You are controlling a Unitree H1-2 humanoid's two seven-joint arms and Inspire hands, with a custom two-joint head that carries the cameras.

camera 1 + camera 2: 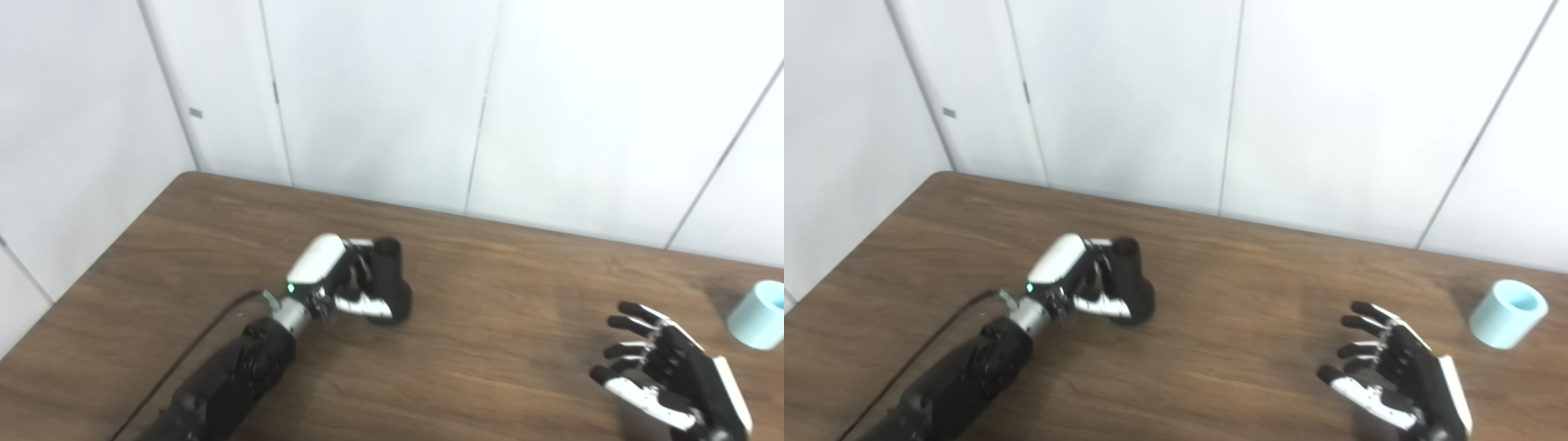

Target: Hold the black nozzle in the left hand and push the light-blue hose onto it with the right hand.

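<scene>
Starting at the left, the left hand is wrapped around the black nozzle, which stands upright on the brown table with its narrow end up. Fingers curl round the base, so that part looks sorted. Further right, the right hand is empty with fingers spread, hovering near the front edge. The hose stands upright on its end near the right edge, well apart from that hand. My worry is that it's a short round piece standing on its end, so a sloppy reach could knock it over and send it rolling off the table. A crooked pinch would also make lining it up with the nozzle a pain.
</scene>
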